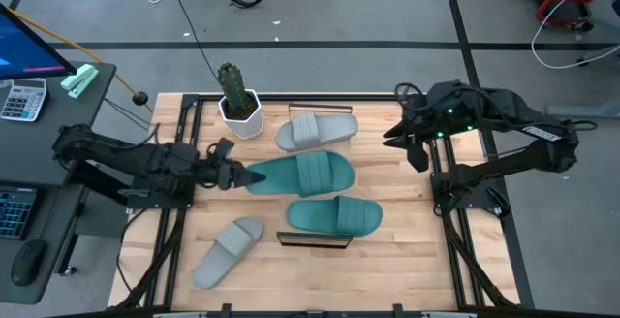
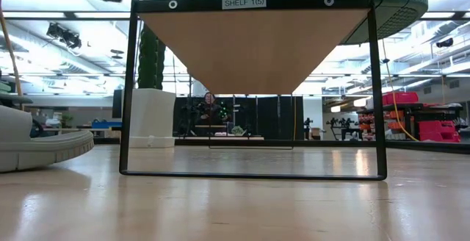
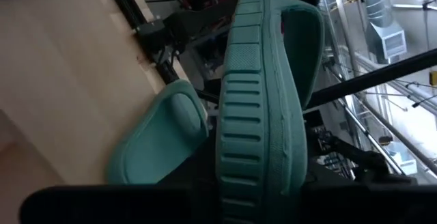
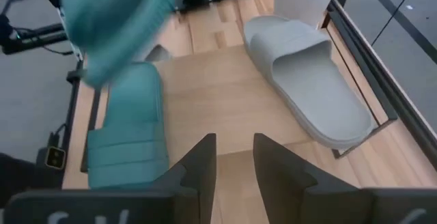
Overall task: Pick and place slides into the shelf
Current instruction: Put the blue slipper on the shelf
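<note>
**Teal slide held over shelf, three others lying flat**

Lab w/ grey floor around a slatted wooden table [image 1: 407,260]; desk w/ calculator [image 1: 21,99] at 9 o'clock, potted cactus [image 1: 235,100] near table's 11 o'clock.

Shelf [image 1: 368,177], light-wood board w/ dark rails, sits mid-table, long axis running 12–6.

Left gripper [image 1: 235,175] reaches in from 9 o'clock, jaws pinching the heel end of one teal slide [image 1: 302,174]. That slide's long axis runs 9–3, gripped end toward 9; the left wrist view shows its ribbed sole edge-on, so it's tilted.

Second teal slide [image 1: 335,215] lies on the shelf toward 6 o'clock, just beside the held one, long axis also 9–3.

Grey slide [image 1: 317,130] on the shelf toward 12 o'clock, just beside the cactus pot, long axis 9–3, slightly skewed.

Other grey slide [image 1: 227,251] on the table at 7 o'clock, off the shelf, long axis diagonal 7–1.

Right gripper [image 1: 415,146] hangs at 3 o'clock by the shelf edge, fingers a little apart, nothing between them.
</note>
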